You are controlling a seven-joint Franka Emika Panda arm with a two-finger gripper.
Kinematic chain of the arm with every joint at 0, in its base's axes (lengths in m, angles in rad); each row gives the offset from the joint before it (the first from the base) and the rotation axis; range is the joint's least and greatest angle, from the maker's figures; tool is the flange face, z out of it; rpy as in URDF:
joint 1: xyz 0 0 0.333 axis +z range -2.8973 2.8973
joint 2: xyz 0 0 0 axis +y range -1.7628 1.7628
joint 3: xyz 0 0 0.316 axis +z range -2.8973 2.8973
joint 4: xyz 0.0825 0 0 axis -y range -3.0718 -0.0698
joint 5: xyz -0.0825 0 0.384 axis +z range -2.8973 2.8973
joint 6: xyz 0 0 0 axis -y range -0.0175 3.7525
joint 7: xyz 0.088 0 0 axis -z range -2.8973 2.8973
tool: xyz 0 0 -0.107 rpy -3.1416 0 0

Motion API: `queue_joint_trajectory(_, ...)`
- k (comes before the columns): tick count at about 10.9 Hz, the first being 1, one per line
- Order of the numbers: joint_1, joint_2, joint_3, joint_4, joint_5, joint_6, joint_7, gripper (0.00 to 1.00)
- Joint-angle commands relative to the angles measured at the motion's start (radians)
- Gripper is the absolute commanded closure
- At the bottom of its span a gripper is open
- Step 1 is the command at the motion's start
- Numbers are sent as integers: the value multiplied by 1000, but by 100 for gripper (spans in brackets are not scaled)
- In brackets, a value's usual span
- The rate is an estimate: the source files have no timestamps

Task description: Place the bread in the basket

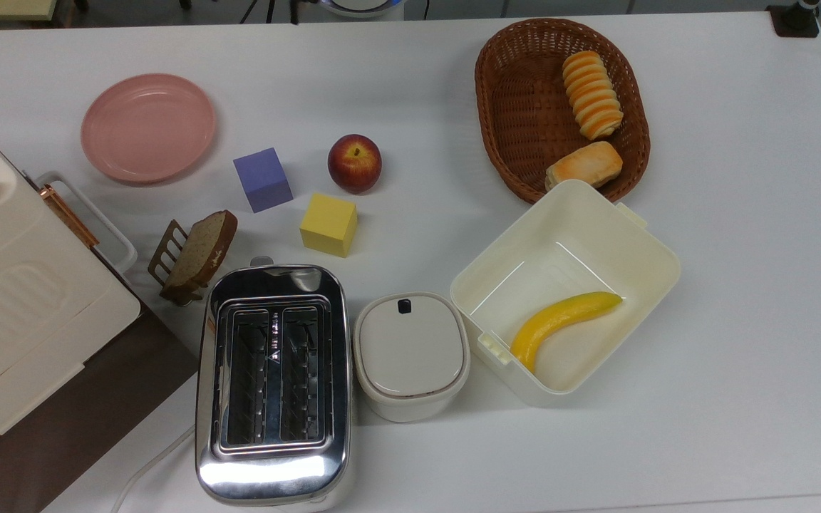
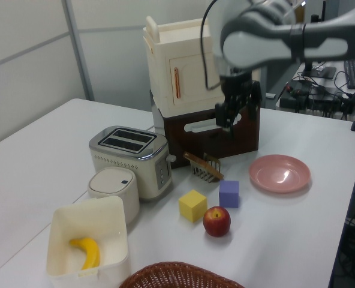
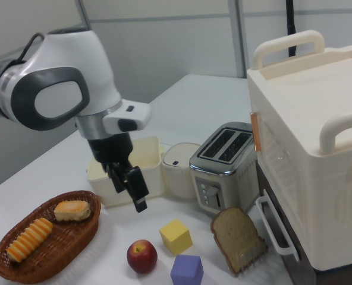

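bread (image 1: 592, 95) already lying inside the basket (image 1: 517, 107), down and to the right view's left of the gripper (image 3: 134, 191), which hangs high and empty, fingers apparently a bit apart; job looks done, so just retract clear of the apple (image 3: 141, 256)

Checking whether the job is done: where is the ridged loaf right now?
The loaf lies inside the basket, along the top view's right side, just above the small bun.
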Motion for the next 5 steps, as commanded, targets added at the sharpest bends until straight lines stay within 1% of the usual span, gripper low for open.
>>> queue_joint_trajectory(1, 8, 17, -56, 60, 102, -23, -77, 0)
queue_joint_trajectory(5, 12, 23, -56, 56, 104, -24, -71, 0)
